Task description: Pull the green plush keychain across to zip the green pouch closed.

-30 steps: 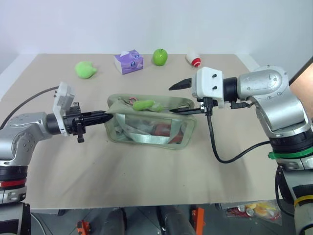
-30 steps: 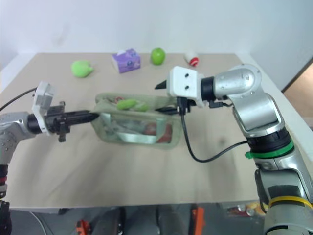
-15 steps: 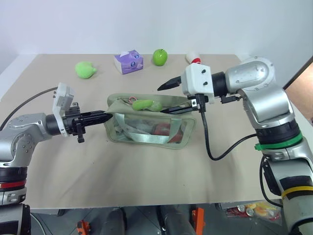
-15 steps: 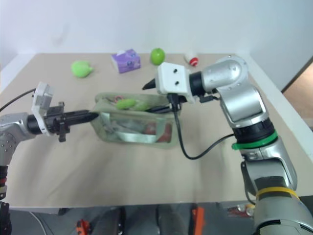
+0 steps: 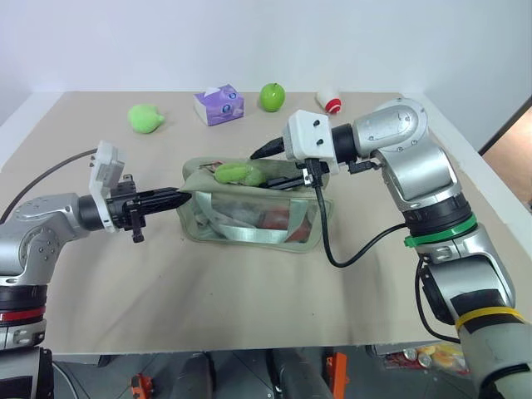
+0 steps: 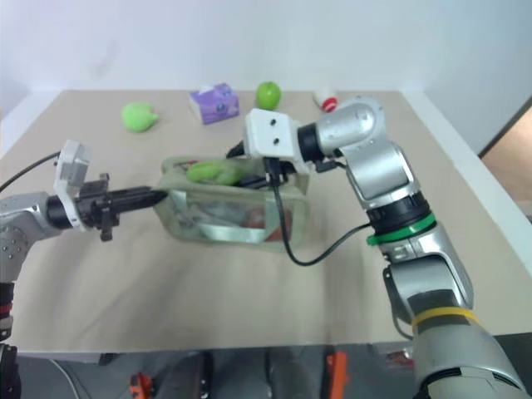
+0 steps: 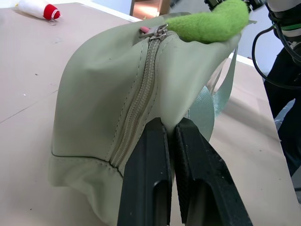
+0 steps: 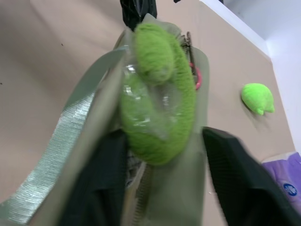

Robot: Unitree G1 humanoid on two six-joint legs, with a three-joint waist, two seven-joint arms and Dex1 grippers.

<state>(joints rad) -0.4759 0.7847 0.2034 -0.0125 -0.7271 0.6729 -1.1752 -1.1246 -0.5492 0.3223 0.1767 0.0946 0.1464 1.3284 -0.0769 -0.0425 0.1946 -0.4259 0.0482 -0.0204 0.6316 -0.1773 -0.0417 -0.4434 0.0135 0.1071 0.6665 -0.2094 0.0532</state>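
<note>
Beige tabletop carries one sage fabric green pouch; left gripper pinches its end seam. One fuzzy green plush keychain lies atop, between right gripper fingers, grip unclear.

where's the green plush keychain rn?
The green plush keychain lies atop the green pouch, toward its left end, between the right hand's open fingers.
</note>
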